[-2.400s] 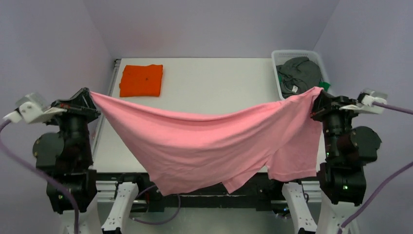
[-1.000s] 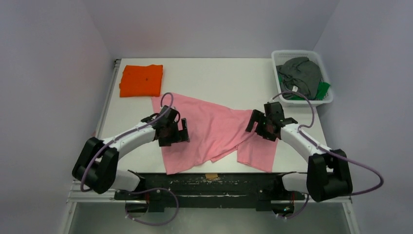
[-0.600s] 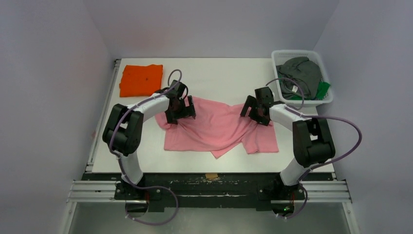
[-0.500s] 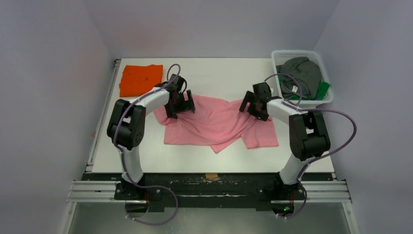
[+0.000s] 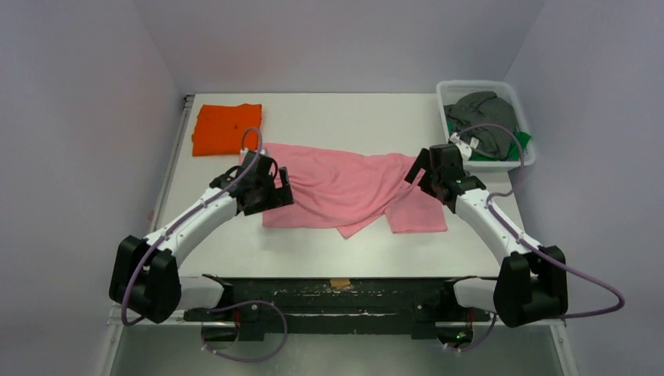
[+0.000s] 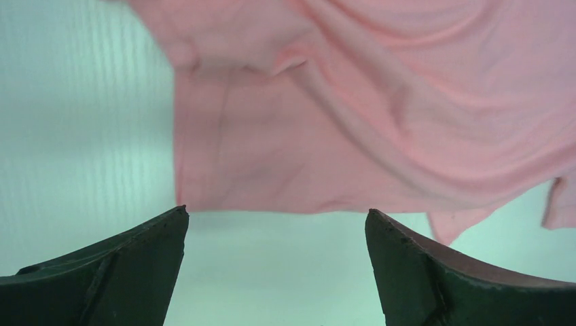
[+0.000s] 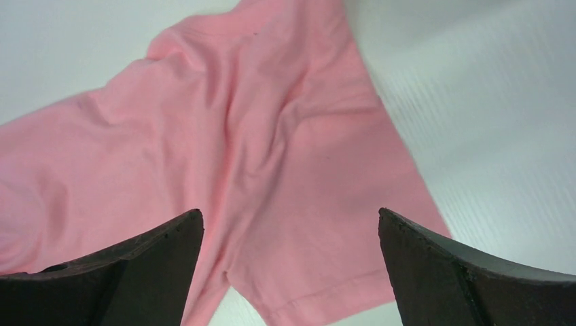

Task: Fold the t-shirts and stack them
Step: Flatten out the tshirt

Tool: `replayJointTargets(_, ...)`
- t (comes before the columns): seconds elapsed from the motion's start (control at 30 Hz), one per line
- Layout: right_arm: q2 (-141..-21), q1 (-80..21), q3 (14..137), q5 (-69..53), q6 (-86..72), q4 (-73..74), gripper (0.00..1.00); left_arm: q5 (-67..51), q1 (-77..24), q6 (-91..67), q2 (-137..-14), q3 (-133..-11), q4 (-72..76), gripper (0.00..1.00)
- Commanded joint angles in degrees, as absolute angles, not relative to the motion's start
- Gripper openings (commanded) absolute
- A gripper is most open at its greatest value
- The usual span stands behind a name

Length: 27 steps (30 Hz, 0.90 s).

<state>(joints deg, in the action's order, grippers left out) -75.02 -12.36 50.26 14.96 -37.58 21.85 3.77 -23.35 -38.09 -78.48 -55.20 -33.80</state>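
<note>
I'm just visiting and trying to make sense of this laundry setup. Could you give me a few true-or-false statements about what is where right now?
1. The pink shirt lies on the table, gripped by neither arm. True: the left fingers and right fingers are open and empty.
2. The orange shirt is crumpled inside the basket. False: the orange shirt lies folded on the table's far left corner.
3. The basket holds a grey shirt. True.
4. The pink shirt is already neatly folded. False: it is spread out and wrinkled.

Light pink t-shirt (image 5: 344, 184), bright orange t-shirt (image 5: 227, 129), dark grey shirt (image 5: 489, 113), white mesh basket (image 5: 501, 165)
</note>
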Motion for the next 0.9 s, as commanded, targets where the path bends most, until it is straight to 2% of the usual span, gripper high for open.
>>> replayJointTargets(0.0, -70.2, -11.8, 44.0, 19.0, -40.7, 25.2, 0.99, 9.0, -23.2, -43.3, -73.1, -43.1, -34.3, 0.98)
replayJointTargets(0.1, -68.5, -11.8, 42.3, 17.1, -40.4, 24.7, 0.99, 9.4, -23.2, -44.5, -71.6, -39.9, -33.0, 0.92)
replayJointTargets(0.23, -68.9, -11.8, 42.7, 16.3, -39.5, 25.6, 0.97, 9.4, -23.2, -45.6, -74.7, -40.2, -31.2, 0.73)
replayJointTargets(0.6, -70.7, -11.8, 42.4, 15.7, -38.9, 25.1, 0.96, 10.4, -23.2, -47.3, -82.0, -43.6, -30.1, 0.56)
replayJointTargets(0.87, -70.5, -11.8, 42.4, 17.0, -38.6, 25.5, 0.96, 8.0, -23.2, -45.3, -85.7, -46.0, -28.1, 0.25)
